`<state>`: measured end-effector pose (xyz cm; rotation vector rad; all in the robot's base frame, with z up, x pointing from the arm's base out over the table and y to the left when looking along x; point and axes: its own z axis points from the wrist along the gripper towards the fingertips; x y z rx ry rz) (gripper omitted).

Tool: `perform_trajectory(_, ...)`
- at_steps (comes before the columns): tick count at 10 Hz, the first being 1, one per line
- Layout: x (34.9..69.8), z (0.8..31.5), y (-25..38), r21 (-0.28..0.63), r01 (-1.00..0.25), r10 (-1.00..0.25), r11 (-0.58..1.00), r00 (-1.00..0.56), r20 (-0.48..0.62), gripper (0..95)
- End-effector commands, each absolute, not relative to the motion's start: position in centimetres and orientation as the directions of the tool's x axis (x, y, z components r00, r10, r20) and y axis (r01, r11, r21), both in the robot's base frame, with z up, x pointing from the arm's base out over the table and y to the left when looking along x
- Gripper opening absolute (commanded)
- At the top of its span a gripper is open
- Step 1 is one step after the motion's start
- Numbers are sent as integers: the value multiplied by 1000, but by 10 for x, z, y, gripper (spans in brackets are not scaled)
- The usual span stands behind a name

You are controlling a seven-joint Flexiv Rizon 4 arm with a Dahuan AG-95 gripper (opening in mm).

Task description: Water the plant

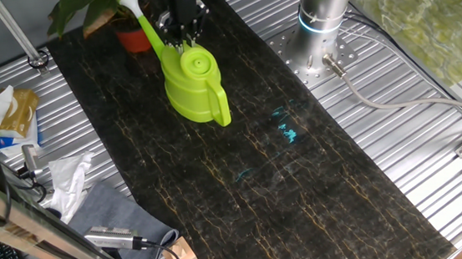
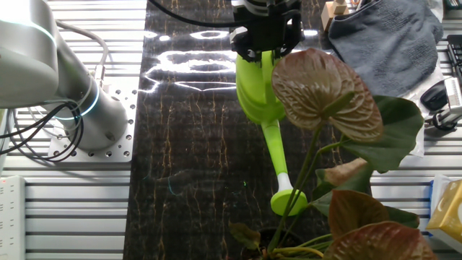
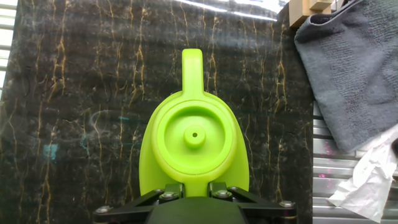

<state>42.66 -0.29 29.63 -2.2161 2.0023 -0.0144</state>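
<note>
The lime-green watering can hangs from my gripper above the dark mat, its long spout reaching to the rose above the plant. The plant has broad dark leaves and a red-orange pot at the mat's far end. In the other fixed view the plant's leaves fill the foreground and the can lies behind them. My gripper comes down at the base of the spout, also in the other fixed view. In the hand view my gripper is shut on the can at the spout's base.
A grey cloth and crumpled paper lie left of the mat; the cloth shows in the hand view at right. A wooden block sits by the cloth. The arm's base is bolted right of the mat.
</note>
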Motion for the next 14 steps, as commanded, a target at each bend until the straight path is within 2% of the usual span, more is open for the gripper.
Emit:
perform_trajectory(1, 427, 297, -3, -121, -988, -990, -95, 107, -96, 0)
perform_trajectory(7, 427, 297, -3, -118, -988, -991, -95, 105, -88, 0)
perform_trajectory(14, 433, 295, -1, -158, -983, -988, -89, 107, -110, 0)
